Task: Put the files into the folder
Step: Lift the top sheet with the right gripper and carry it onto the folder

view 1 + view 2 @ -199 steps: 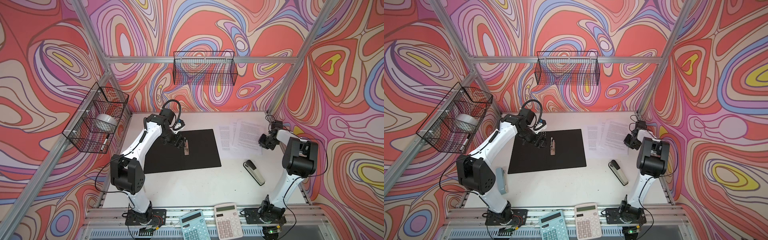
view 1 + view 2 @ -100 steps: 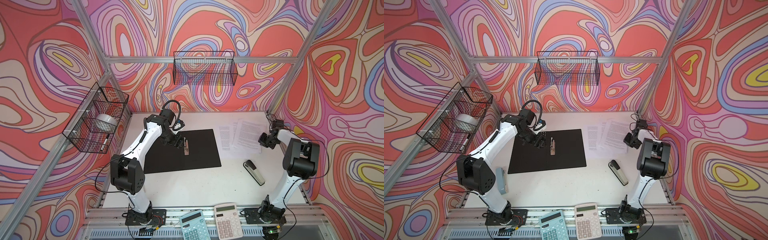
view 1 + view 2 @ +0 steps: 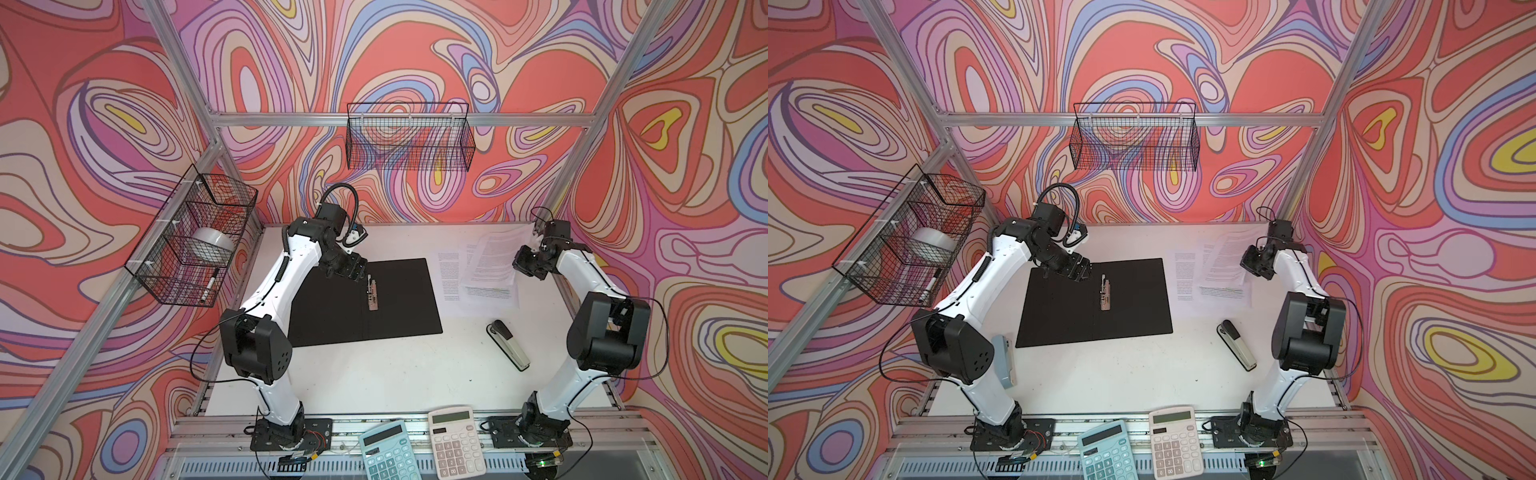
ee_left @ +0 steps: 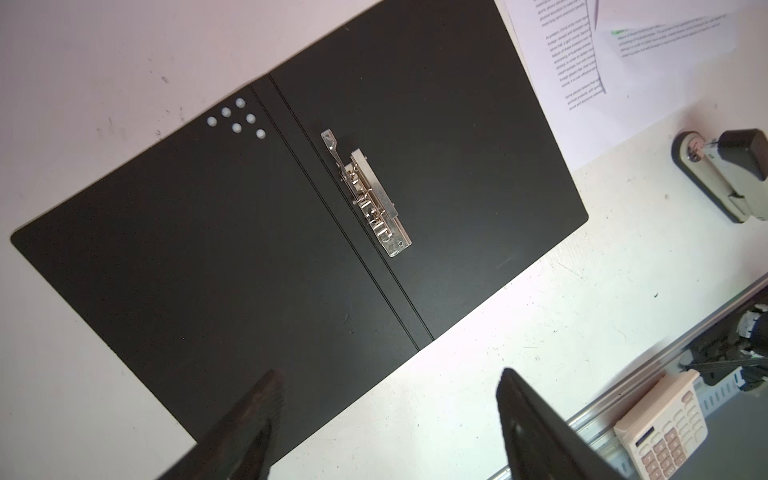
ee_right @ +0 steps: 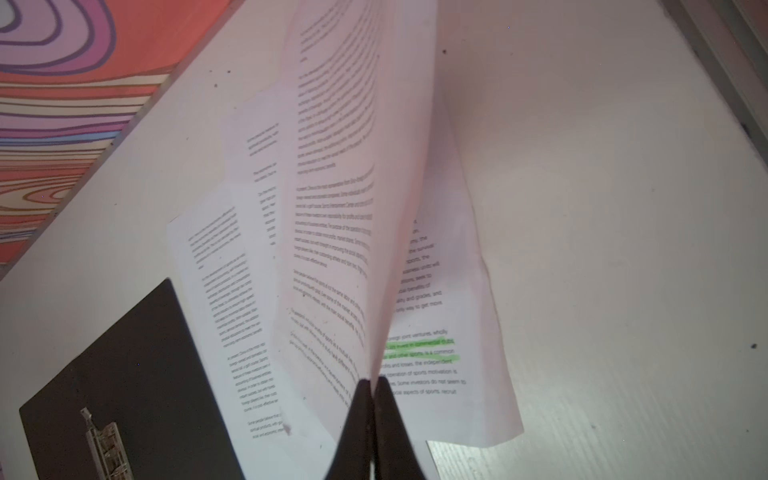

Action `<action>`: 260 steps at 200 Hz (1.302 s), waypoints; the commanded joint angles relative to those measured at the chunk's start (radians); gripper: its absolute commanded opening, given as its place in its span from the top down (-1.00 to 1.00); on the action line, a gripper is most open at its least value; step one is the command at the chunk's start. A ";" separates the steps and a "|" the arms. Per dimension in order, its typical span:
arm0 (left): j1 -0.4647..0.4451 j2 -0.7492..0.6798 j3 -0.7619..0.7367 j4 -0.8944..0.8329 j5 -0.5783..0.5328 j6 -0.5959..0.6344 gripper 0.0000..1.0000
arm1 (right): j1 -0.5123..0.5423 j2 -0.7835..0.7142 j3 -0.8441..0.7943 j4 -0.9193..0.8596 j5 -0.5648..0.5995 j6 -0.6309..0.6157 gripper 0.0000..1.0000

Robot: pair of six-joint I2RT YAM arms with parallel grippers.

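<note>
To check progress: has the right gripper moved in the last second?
Yes. The right gripper, shut on the top sheet, has shifted slightly toward the back wall, away from the stapler, in both top views.

The folder lies on the table, files just right of it, a stapler before them.

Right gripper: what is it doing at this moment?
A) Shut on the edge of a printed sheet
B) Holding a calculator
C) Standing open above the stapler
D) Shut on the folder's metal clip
A: in the right wrist view the right gripper is pinched shut on the edge of a printed sheet, which stands raised above the green-highlighted sheet lying on the table.
</note>
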 commanded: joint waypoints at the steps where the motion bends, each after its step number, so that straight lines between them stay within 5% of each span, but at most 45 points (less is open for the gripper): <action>1: 0.037 0.019 0.043 -0.062 0.023 -0.021 -0.63 | 0.073 -0.044 0.070 -0.069 -0.008 -0.005 1.00; 56: 0.122 0.006 0.049 -0.067 0.066 -0.043 -0.63 | 0.271 -0.039 0.257 -0.175 -0.003 0.005 1.00; 138: 0.129 -0.020 0.026 -0.056 0.056 -0.043 -0.63 | 0.529 -0.010 0.421 -0.231 -0.077 0.069 1.00; 182: 0.130 -0.024 0.020 -0.056 0.056 -0.043 -0.63 | 0.541 -0.071 0.304 -0.115 -0.190 0.147 1.00; 260: 0.130 -0.035 -0.006 -0.052 0.071 -0.043 -0.63 | 0.541 -0.009 0.052 0.002 -0.190 0.214 0.97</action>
